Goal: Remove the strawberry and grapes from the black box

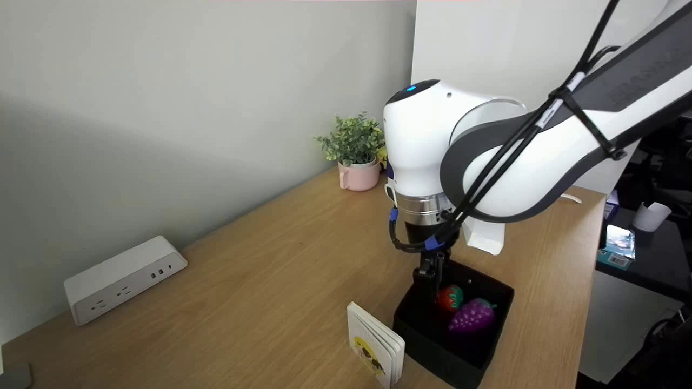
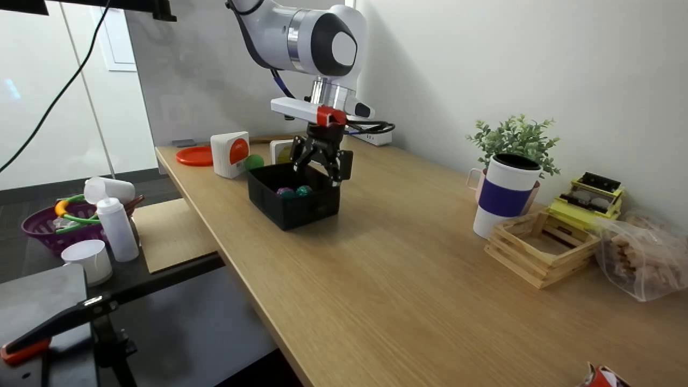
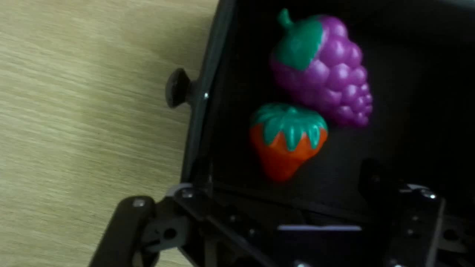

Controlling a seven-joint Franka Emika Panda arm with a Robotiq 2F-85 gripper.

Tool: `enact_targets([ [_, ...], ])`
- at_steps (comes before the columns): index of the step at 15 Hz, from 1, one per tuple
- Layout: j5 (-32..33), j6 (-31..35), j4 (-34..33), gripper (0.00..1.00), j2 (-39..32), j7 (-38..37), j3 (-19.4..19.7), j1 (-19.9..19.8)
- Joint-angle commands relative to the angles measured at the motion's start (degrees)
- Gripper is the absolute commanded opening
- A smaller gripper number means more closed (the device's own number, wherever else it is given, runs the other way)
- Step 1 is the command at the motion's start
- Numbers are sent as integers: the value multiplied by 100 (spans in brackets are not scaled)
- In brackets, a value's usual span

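Inside the black box [image 3: 196,122] lie the strawberry [image 3: 285,148] and the grapes [image 3: 337,74], close together on its floor near one wall. The strawberry is red-orange with a green cap; the grapes are a purple cluster with a green leaf. Both fruits also show in an exterior view, where the strawberry [image 1: 448,299] sits nearer my gripper than the grapes [image 1: 473,315]. My gripper [image 2: 317,173] points down over the box, its fingers spread wide and holding nothing. From the wrist, the strawberry's tip appears between the open fingers, while the dark fingertips blend into the box.
A white board book [image 1: 373,346] stands upright against the box's side. Near the box in an exterior view are a thick white book [image 2: 230,155], a green ball [image 2: 254,161] and a red plate [image 2: 194,156]. Farther off are a tumbler [image 2: 505,196] and a wooden crate [image 2: 543,247].
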State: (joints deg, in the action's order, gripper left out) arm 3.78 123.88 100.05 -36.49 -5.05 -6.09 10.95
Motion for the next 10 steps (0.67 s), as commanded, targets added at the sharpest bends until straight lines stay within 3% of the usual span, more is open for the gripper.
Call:
enact_targets([
  [1,-84,8,-223,100,-205,225,-19,-63],
  [2,-81,-5,-248,100,-220,233,-20,-59],
  [3,-79,-8,-264,83,-231,247,-22,-57],
  [4,-76,-11,-283,74,-245,256,-22,-55],
  [10,-77,-51,-389,30,-314,291,-20,-57],
])
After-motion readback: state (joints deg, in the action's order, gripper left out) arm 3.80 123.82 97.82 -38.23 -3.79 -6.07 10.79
